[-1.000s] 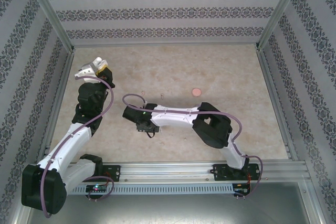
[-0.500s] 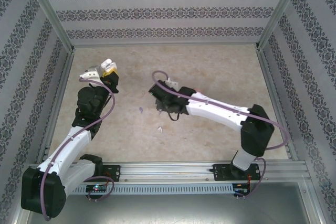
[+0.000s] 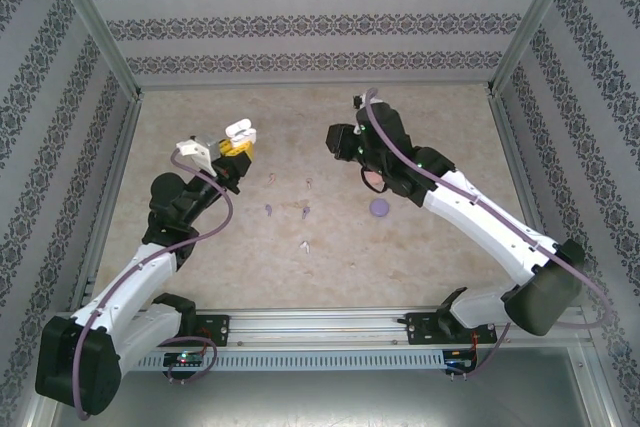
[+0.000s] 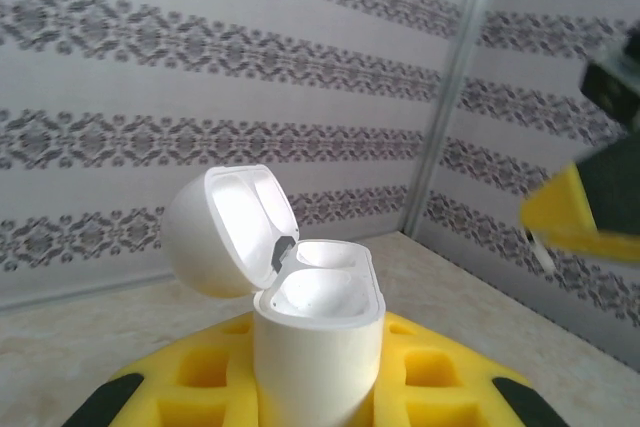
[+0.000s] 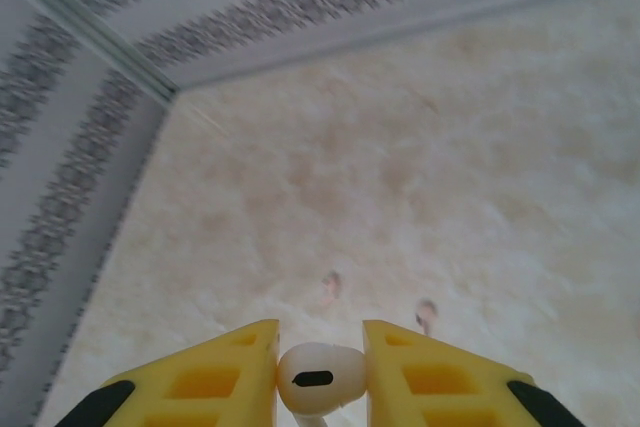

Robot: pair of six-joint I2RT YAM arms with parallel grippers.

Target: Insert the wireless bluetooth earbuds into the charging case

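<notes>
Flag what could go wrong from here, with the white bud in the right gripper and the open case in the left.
1. The white earbud is pinched by its rounded head at the very tips of the right gripper; it may twist or slip out on the way.
2. The white case is clamped in the left gripper, lid open beside the wells; an off-centre bud could catch the rim or lid and tilt the case.

The beige marbled worktop (image 3: 440, 137) carries a loose scatter near its middle. Two pale pink earbuds (image 3: 309, 185) lie at 11 o'clock, two purple earbuds (image 3: 267, 210) at 9 o'clock, a white earbud (image 3: 304, 246) at 7 o'clock and a round purple case (image 3: 379, 208) at 3 o'clock.
</notes>
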